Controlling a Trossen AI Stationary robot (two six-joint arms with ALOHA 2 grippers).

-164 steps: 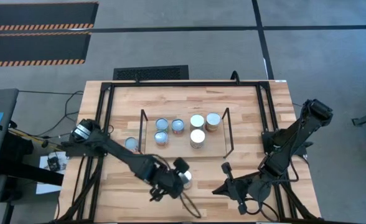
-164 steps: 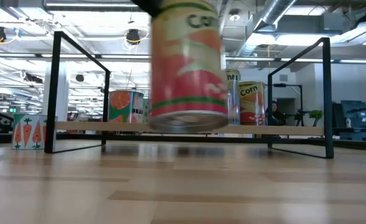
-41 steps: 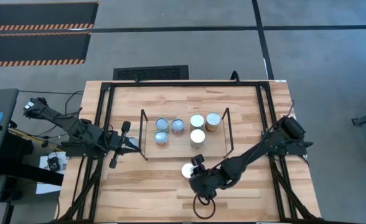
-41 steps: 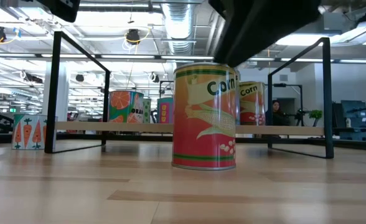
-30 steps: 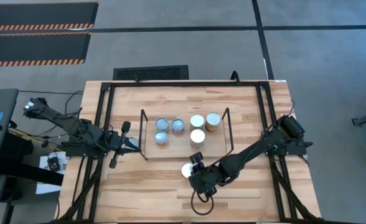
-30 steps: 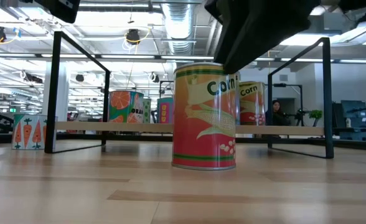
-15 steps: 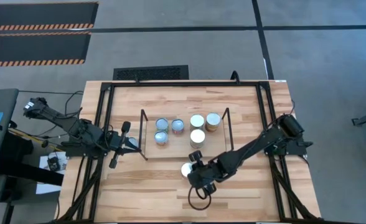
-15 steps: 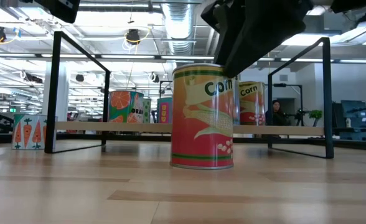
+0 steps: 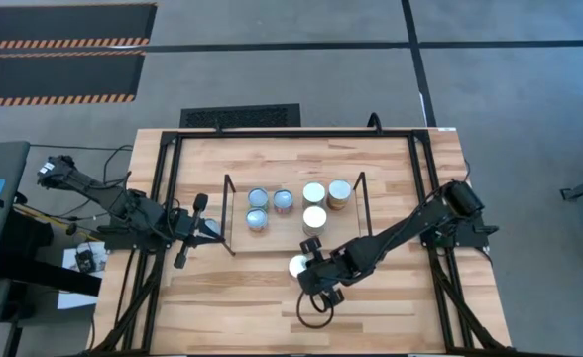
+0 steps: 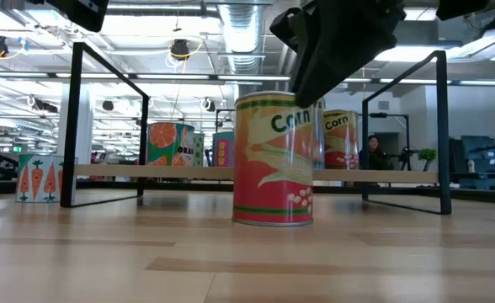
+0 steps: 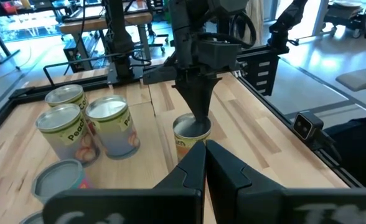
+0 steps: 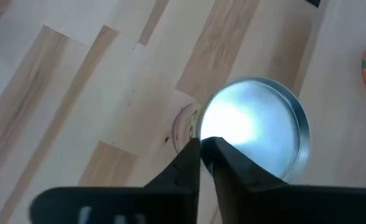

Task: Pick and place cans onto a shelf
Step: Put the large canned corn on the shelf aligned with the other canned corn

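Note:
A corn can (image 9: 297, 266) with a red label and whitish top stands on the table in front of the shelf (image 9: 293, 241); it also shows in the low view (image 10: 273, 160). My right gripper (image 9: 308, 271) is slightly open and points down at the can's top (image 12: 251, 124). Several cans (image 9: 314, 219) stand on the shelf's wood surface. A carrot can (image 10: 39, 177) stands on the table left of the shelf. My left gripper (image 9: 188, 232) waits, shut, beside that can at the table's left. My right gripper touches the corn can's top with its slightly open fingertips (image 12: 200, 148), near the rim (image 11: 195, 126). The fingers come from above, pointing down. The can stands upright with its base on the table.
The black metal frame (image 9: 171, 178) edges the table on the left, right and far sides. The shelf's thin black uprights (image 10: 79, 118) stand well to either side, behind the corn can. Bare wood (image 9: 232, 297) lies near the table's front edge.
My right gripper has gone toward the table's far edge and a little left, coming over the corn can, fingers now slightly open. The corn can has slid slightly toward the shelf and turned about its axis, so its label has shifted in the low view.

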